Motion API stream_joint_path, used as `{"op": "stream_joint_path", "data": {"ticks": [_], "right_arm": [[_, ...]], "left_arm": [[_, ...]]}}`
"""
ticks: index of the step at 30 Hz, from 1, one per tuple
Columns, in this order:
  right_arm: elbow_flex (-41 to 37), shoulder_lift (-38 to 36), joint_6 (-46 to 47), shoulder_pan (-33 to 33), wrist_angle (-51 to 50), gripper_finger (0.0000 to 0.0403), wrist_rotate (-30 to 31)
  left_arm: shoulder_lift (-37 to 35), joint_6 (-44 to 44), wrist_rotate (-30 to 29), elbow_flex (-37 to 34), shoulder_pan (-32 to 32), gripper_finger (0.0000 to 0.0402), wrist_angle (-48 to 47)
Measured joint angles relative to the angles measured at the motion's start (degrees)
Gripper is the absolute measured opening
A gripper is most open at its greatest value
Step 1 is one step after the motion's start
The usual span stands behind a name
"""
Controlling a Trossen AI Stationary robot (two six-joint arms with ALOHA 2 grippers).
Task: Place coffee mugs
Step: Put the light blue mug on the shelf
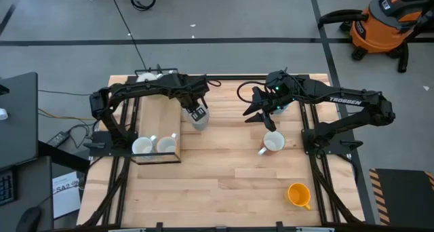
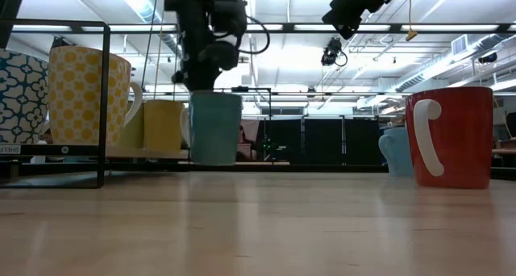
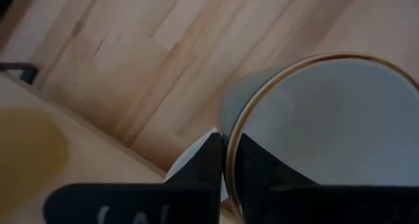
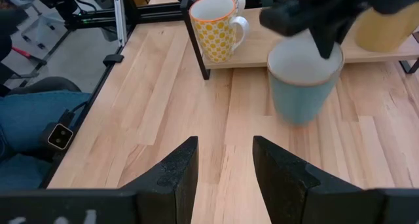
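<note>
Beside left gripper (image 1: 197, 112): rack (image 1: 157, 110) with mugs already placed. Below it, teal mug (image 2: 215, 127) held above table, rim pinched between shut fingers, likely for lift onto rack. Right gripper (image 4: 224, 160) spread, empty, waiting nearby over red mug (image 1: 273, 142).

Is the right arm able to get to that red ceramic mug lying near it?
Probably yes: the red ceramic mug lies just below the right hand on bare wooden table, with nothing between them and the hand empty.
</note>
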Motion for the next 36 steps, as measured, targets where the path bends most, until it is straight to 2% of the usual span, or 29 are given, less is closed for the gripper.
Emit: {"op": "stream_joint_path", "data": {"ticks": [10, 21, 25, 32, 36], "right_arm": [[0.00, 0.00, 0.00, 0.02, 0.00, 0.0151, 1.32], [0.00, 0.00, 0.00, 0.02, 0.02, 0.0151, 1.38], [0.00, 0.00, 0.02, 0.00, 0.02, 0.0151, 1.38], [0.00, 0.00, 0.00, 0.02, 0.14, 0.0151, 1.40], [0.00, 0.00, 0.00, 0.01, 0.21, 0.0151, 1.41]], "left_arm": [[-0.33, 10.84, -0.17, 10.66, 0.24, 0.0029, -12.89], [-9.29, 14.18, -5.46, 10.60, 3.95, 0.0030, -21.47], [-15.29, 15.05, -5.59, 6.00, 6.90, 0.0031, -21.04], [-26.05, 18.99, -5.73, -6.69, 12.21, 0.0032, -20.52], [-29.38, 19.79, -5.60, -11.18, 14.72, 0.0032, -19.44]]}}
